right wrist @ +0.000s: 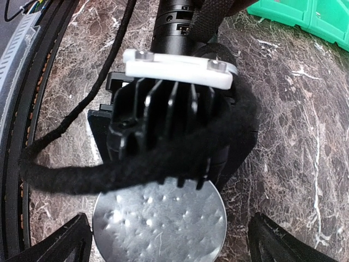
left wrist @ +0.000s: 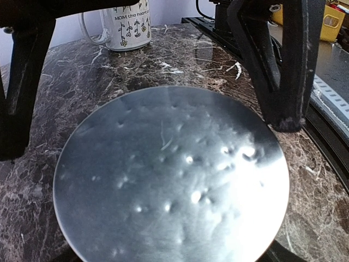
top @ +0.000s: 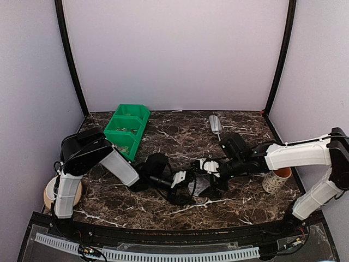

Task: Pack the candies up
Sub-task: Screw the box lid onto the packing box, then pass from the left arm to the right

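Note:
A small round tub with a silvery lid [top: 192,189] stands on the marble between both arms. That lid [left wrist: 169,180] fills the left wrist view. My left gripper [top: 183,183] is open at the tub, just beyond the lid in the right wrist view. My right gripper [right wrist: 174,243] is open; it straddles the lid [right wrist: 158,224] with a gap at each finger. Its black fingers [left wrist: 286,71] stand beyond the lid in the left wrist view. Tiny pale bits, probably the candies [top: 126,130], lie in the green bin.
The green bin [top: 126,130] stands at the back left, and its edge [right wrist: 305,16] shows in the right wrist view. A metal scoop [top: 215,124] lies at the back. A white printed mug [top: 277,180] stands under the right arm. A beige disc [top: 52,195] sits by the left base.

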Controlling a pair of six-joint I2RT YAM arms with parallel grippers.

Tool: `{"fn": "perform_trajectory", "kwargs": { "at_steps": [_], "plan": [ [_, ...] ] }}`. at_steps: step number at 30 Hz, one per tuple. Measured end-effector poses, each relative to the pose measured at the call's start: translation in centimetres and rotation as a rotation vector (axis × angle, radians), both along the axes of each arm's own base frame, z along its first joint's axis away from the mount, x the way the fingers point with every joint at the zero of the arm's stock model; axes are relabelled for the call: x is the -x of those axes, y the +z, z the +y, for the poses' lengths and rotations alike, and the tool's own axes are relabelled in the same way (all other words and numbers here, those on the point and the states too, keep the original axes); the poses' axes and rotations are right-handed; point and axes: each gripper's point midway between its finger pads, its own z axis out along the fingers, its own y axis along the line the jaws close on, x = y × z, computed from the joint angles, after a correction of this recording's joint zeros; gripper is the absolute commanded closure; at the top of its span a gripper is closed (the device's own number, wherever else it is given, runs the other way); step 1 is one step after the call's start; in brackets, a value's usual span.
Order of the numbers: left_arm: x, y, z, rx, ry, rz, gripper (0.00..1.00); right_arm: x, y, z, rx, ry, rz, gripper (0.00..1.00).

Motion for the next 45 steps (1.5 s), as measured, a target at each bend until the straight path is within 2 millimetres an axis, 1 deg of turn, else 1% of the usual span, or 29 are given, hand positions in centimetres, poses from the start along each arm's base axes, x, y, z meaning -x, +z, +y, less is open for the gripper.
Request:
{"fn": "perform_trajectory", "kwargs": {
  "at_steps": [10,14,20,31,45],
  "plan": [
    [0.0,0.0,0.0,0.001,-0.002,-0.001,0.22,0.6,-1.1,0.2,0.014,0.026,0.056,0.05],
    [-0.1,0.2,-0.2,0.004,-0.002,-0.004,0.22,0.7,-1.3,0.2,0.018,0.025,0.066,0.1],
    [-0.1,0.2,-0.2,0.003,-0.003,-0.003,0.22,0.6,-1.3,0.2,0.017,0.017,0.073,0.15],
    [-0.2,0.2,-0.3,0.001,0.009,0.007,0.21,0.5,-1.3,0.2,0.013,0.004,0.077,0.16],
    [-0.8,0.1,-0.6,-0.02,0.077,0.043,0.21,-0.1,-1.4,-0.3,-0.039,-0.14,0.066,0.16]
  ]
}}
